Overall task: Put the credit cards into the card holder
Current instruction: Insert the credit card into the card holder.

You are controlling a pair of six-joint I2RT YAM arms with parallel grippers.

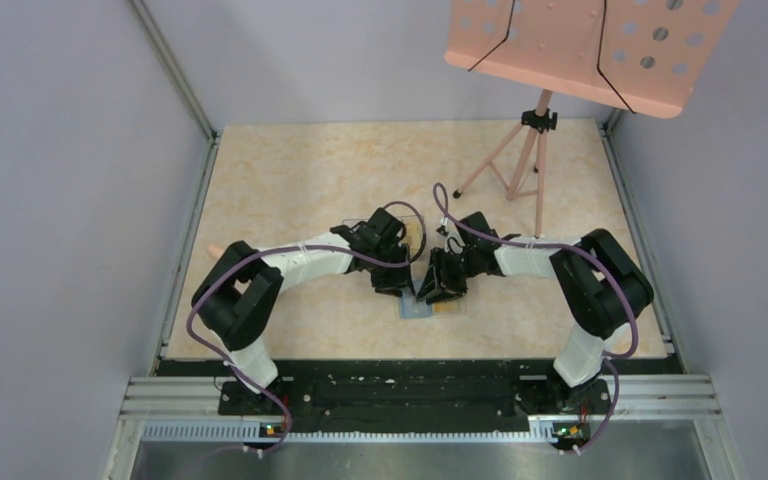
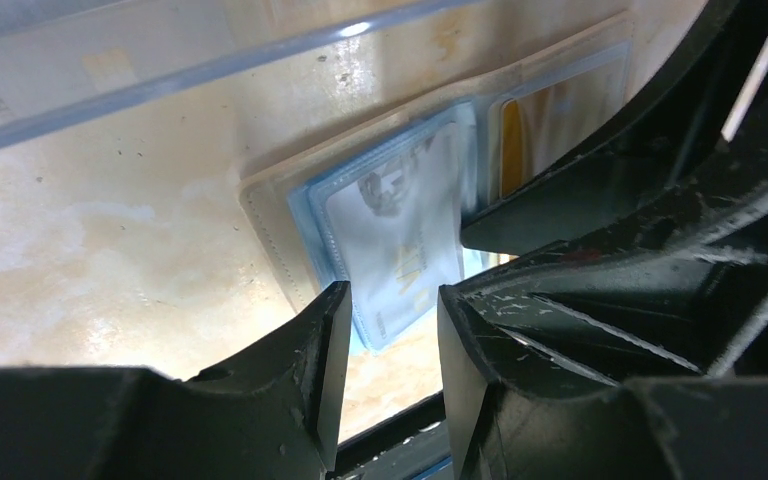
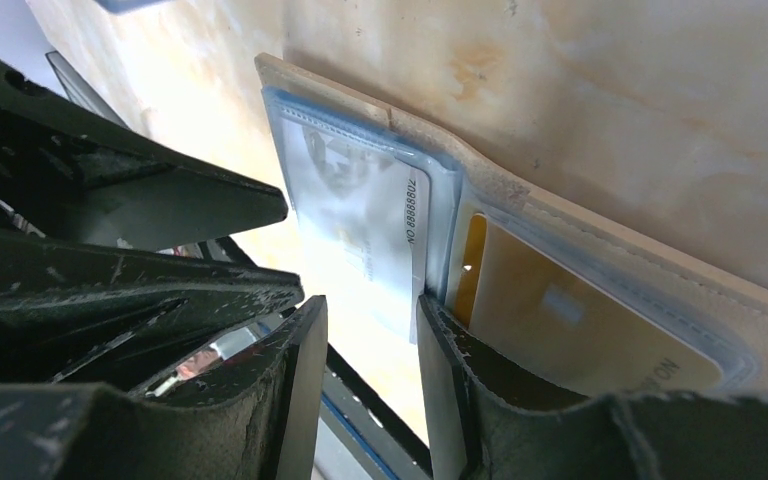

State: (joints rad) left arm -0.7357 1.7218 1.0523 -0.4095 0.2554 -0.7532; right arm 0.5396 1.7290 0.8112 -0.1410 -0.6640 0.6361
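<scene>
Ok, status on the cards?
Left gripper and right gripper open over tan folding wallet. White card fully in blue sleeve; yellow-orange card seated. Nothing blocking.

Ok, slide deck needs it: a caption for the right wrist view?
Open card holder: white card fully inserted, yellow card fully pocketed.

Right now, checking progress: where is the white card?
Centre of the left wrist view: the white card sits fully in the wallet's blue pocket, its near end between the left gripper's fingertips, left of the yellow card.
</scene>
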